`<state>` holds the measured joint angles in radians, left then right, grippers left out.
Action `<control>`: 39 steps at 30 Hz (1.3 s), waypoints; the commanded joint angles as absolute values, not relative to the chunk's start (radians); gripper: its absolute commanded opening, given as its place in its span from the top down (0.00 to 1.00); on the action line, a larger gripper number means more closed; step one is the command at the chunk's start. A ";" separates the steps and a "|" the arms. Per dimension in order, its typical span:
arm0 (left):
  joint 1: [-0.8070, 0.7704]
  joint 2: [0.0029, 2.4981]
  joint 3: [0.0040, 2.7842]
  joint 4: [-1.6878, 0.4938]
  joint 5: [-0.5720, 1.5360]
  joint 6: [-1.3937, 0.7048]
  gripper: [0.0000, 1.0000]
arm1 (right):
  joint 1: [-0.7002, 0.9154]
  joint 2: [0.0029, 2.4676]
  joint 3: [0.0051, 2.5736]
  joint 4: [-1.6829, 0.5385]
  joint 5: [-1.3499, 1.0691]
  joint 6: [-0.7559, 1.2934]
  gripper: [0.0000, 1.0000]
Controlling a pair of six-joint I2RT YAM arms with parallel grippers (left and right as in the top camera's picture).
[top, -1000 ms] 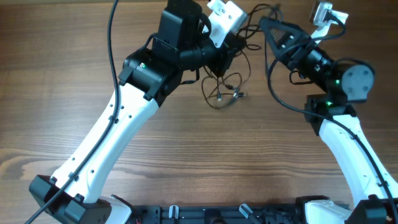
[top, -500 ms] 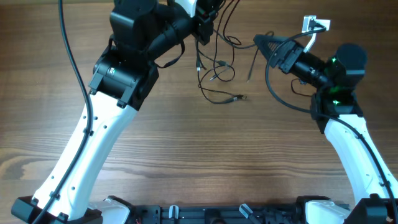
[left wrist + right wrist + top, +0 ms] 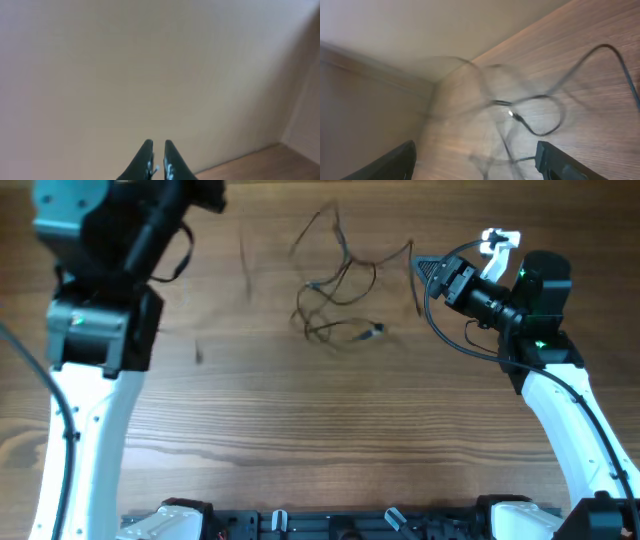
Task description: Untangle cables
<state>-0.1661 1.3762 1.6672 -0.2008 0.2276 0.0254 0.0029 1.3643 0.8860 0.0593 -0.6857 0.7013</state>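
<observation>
The wooden table filled the overhead view. Your left arm stood tall along the left edge of the frame and your right arm rose up the right side.

The cables were still moving above the table in the upper centre of that view, a loose, blurred tangle of thin black loops. It was about as tall as it was wide, with no clear long axis. One strand at the right end of the tangle ran top to bottom, just beside the tips of your right gripper; I could not tell whether it touched them.

That gripper pointed toward the left of the frame, straight at the tangle. In the right wrist view its two fingers sat wide apart in the bottom corners with nothing between them. The blurred loops lay ahead, in the middle of that frame, with a small plug among them.

Your left gripper was closed, fingers almost together at the bottom centre of the left wrist view, and I could see nothing held. It faced a bare wall, with only a sliver of table in the lower right corner and no cable in sight.

So the right arm was clearly the nearer one. I judged that the nearest strand lay crosswise to its line of reach, which should make it the easiest to pinch.
</observation>
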 commanded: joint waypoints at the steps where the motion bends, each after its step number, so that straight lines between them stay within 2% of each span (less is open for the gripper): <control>1: -0.128 1.373 1.672 -0.257 0.212 -0.076 0.91 | 0.002 1.362 0.890 0.068 -0.677 0.682 0.20; 3: -0.129 1.373 1.672 -0.287 0.213 -0.076 0.87 | 0.002 1.362 0.890 0.076 -0.702 0.681 0.17; 4: -0.129 1.373 1.672 -0.307 0.220 -0.076 0.76 | 0.002 1.362 0.890 0.078 -0.720 0.680 0.15; 6: -0.129 1.373 1.672 -0.382 0.219 -0.076 0.26 | 0.002 1.362 0.890 0.079 -0.734 0.680 0.10; 7: -0.129 1.375 1.672 -0.423 0.219 -0.076 0.18 | 0.002 1.362 0.890 0.081 -0.734 0.680 0.07; 10: -0.129 1.396 1.672 -0.565 0.219 -0.075 0.02 | 0.002 1.362 0.890 0.089 -0.733 0.680 0.01; 15: -0.129 1.517 1.672 -0.749 0.219 -0.076 0.00 | 0.002 1.362 0.890 0.089 -0.733 0.680 0.00; 23: -0.142 1.788 1.672 -0.768 0.199 -0.018 0.00 | 0.002 1.362 0.890 0.077 -0.733 0.683 0.00; 27: -0.141 1.887 1.672 -0.768 0.084 -0.191 0.00 | 0.002 1.362 0.890 0.048 -0.733 0.683 0.00; 39: -0.140 2.104 1.669 -0.768 0.028 -0.301 0.00 | 0.002 1.362 0.890 0.032 -0.733 0.683 0.00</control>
